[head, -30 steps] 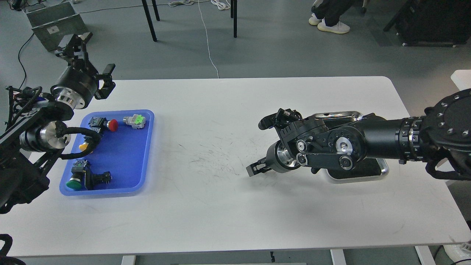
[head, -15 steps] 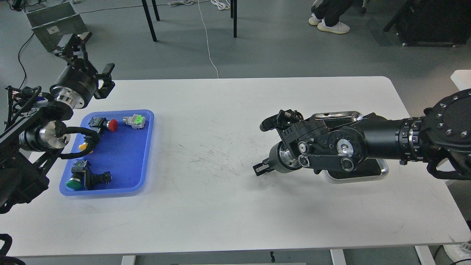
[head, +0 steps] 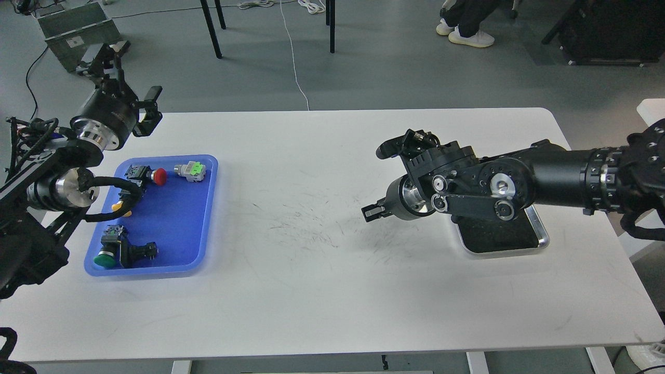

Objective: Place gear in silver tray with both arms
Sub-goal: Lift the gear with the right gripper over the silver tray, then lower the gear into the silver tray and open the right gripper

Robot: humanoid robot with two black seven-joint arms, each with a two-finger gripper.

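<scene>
The silver tray (head: pixel 540 240) lies under the right arm. Just left of the tray, the right gripper (head: pixel 373 212) looks empty, but its fingers cannot be told apart. Far left of the tray, the left gripper (head: pixel 122 72) is spread, empty.

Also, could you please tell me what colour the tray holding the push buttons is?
Blue; the plastic tray shows clearly in the head view.

One white counter (head: pixel 311 280) carries two trays: one blue tray (head: pixel 200 208) at left holding five small switch parts, one silver tray (head: pixel 540 236) at right. Two arms.
</scene>
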